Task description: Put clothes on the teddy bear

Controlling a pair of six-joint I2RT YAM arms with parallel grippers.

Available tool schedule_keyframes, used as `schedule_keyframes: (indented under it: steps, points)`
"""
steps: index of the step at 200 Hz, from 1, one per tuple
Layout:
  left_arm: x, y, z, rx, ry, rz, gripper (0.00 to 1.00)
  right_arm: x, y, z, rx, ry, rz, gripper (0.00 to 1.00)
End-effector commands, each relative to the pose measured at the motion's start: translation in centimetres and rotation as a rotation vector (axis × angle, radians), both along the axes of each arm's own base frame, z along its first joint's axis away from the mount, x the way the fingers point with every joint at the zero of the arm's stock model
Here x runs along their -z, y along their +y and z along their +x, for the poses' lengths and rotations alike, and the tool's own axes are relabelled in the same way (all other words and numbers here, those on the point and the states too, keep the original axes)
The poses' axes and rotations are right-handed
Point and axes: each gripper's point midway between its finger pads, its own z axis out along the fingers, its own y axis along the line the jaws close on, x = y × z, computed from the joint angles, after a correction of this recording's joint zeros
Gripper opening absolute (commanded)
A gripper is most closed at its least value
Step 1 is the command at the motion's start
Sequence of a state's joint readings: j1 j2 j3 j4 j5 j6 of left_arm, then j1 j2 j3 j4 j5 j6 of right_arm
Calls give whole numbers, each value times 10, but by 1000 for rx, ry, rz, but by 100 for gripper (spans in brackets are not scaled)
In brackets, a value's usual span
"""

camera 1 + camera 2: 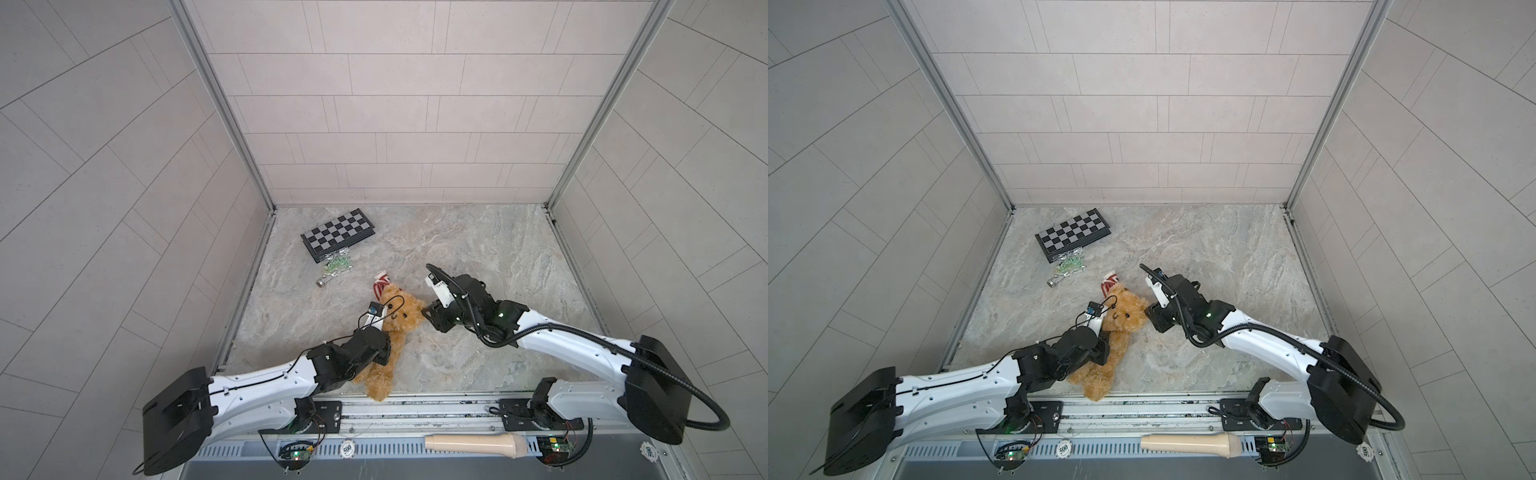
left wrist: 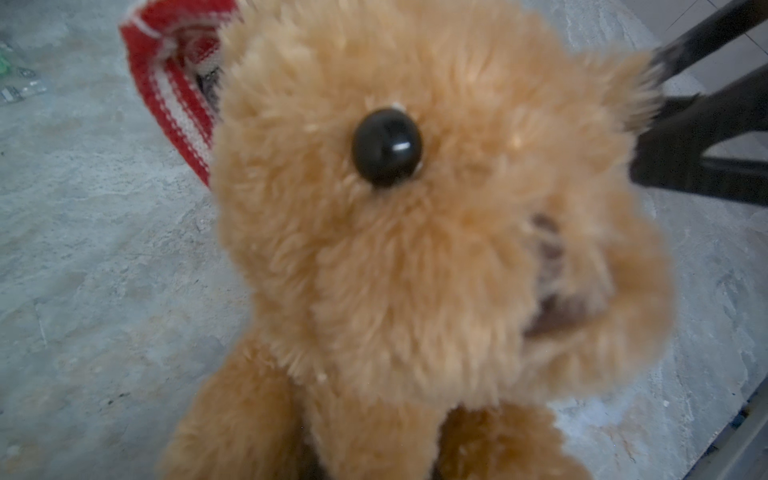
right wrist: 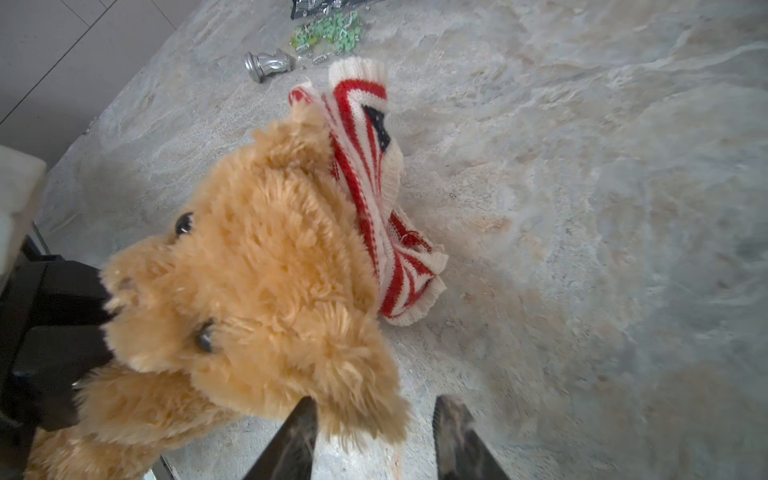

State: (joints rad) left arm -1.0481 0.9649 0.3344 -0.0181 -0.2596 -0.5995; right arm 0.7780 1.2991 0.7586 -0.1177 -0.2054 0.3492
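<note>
Down at the near rail, at 6 o'clock, a cream, smooth microphone-shaped plastic handle lies on its side, with a round white poker chip off at its 9 o'clock. Up onto the grey-beige marbled tabletop — and here is the small fluffy golden-tan teddy bear. It sits near the front edge around 7 o'clock of the surface, feet toward 6, head toward 1, one foot reaching the edge.

The black left gripper comes in from 8 o'clock and is clamped nearly closed on the bear just under the chin, its jaws sunk in the fur. The bear's face fills the left wrist view. From 3 o'clock the black right gripper has its jaws apart, straddling one ear and holding nothing — fur sits between the fingers, no pinch.

Behind the head, at its 11 o'clock, the red-and-white striped knit sweater lies bunched on the table, touching the bear's other ear. Further out toward 10 o'clock is a small silver metal chess piece on its side, then a clear bag of green bits just beside it. Beyond that, touching the bag, is a folded black-and-white chequered chessboard.
</note>
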Motion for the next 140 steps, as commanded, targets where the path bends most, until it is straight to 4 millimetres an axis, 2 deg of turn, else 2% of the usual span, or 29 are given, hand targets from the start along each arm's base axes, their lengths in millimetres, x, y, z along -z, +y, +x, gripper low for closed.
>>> schedule_keyframes:
  steps: [1,50,83,111,140]
  points:
    - [24,26,-19,-58,150,70,0,-10,25,11,-48,-5,75,49]
    - [32,50,-35,-151,235,43,0,20,37,23,-41,64,41,46]
    - [37,84,-46,-236,289,176,0,44,47,27,-68,110,11,46]
    - [36,94,-52,-258,304,164,0,67,51,32,-74,151,-26,43]
    - [29,91,-52,-236,282,124,0,83,48,39,-59,186,-48,38]
